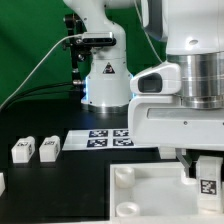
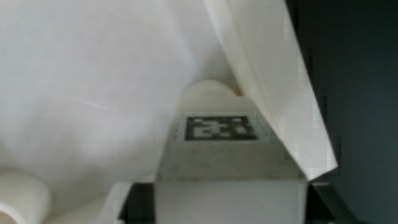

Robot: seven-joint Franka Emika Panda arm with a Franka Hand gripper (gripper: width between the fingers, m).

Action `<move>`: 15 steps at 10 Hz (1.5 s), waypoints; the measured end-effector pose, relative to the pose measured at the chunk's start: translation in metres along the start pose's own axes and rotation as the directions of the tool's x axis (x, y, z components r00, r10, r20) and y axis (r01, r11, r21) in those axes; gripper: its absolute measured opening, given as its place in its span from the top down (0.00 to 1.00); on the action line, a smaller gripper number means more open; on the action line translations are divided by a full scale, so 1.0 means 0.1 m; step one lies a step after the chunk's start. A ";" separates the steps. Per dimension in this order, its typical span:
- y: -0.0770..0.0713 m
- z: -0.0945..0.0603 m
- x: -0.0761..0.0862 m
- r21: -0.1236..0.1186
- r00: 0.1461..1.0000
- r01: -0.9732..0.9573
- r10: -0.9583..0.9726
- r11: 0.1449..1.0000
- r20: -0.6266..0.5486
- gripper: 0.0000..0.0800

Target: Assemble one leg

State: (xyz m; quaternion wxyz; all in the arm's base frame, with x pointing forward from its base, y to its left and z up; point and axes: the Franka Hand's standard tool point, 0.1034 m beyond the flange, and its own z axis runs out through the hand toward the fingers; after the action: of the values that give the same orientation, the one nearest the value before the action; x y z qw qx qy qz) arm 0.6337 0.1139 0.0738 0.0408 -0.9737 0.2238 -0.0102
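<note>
My gripper (image 1: 204, 176) is shut on a leg (image 1: 208, 182), a small white block with a black-and-white tag facing the camera. It holds the leg upright over the near right corner of the large white panel (image 1: 150, 195). In the wrist view the leg (image 2: 222, 160) fills the gap between my dark fingers (image 2: 139, 202), its tag toward the camera, and its far end sits at the panel's edge (image 2: 267, 70). A round corner socket (image 2: 18, 196) shows on the panel. I cannot tell whether the leg touches the panel.
Two more legs (image 1: 22, 150) (image 1: 47, 148) lie on the black table at the exterior view's left, and part of another white piece (image 1: 2, 183) shows at the left edge. The marker board (image 1: 110, 137) lies behind the panel. The arm's base (image 1: 103, 75) stands at the back.
</note>
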 end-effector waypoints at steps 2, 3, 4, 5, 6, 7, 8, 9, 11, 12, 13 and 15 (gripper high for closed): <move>0.00 0.00 0.00 0.004 0.981 -0.192 0.192 0.981 0.004 0.64; 0.01 0.01 0.00 0.013 0.890 -0.456 0.456 0.890 0.020 0.64; 0.01 0.02 -0.01 0.020 0.733 -0.680 0.679 0.733 0.043 0.64; 0.03 0.01 -0.01 0.019 0.577 -0.816 0.812 0.577 0.085 0.64; 0.02 0.01 0.00 0.005 0.465 -0.885 0.881 0.466 0.091 0.64; 0.01 0.00 -0.01 -0.005 0.372 -0.927 0.924 0.374 0.092 0.64; 0.01 0.00 -0.01 -0.011 0.315 -0.948 0.945 0.317 0.091 0.64; 0.01 0.01 -0.01 -0.011 0.302 -0.952 0.949 0.304 0.090 0.64; 0.01 0.01 -0.01 -0.009 0.332 -0.942 0.939 0.334 0.091 0.53; 0.00 0.01 -0.01 0.009 0.407 -0.913 0.909 0.407 0.088 0.32; -0.03 0.05 -0.04 0.051 0.505 -0.863 0.860 0.503 0.075 0.21; -0.11 0.06 -0.12 0.046 0.740 -0.672 0.670 0.739 0.049 0.19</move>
State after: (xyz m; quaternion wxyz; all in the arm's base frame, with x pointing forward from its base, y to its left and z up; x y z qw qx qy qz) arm 0.6280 0.1290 0.0689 0.0744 -0.8262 0.5583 0.0124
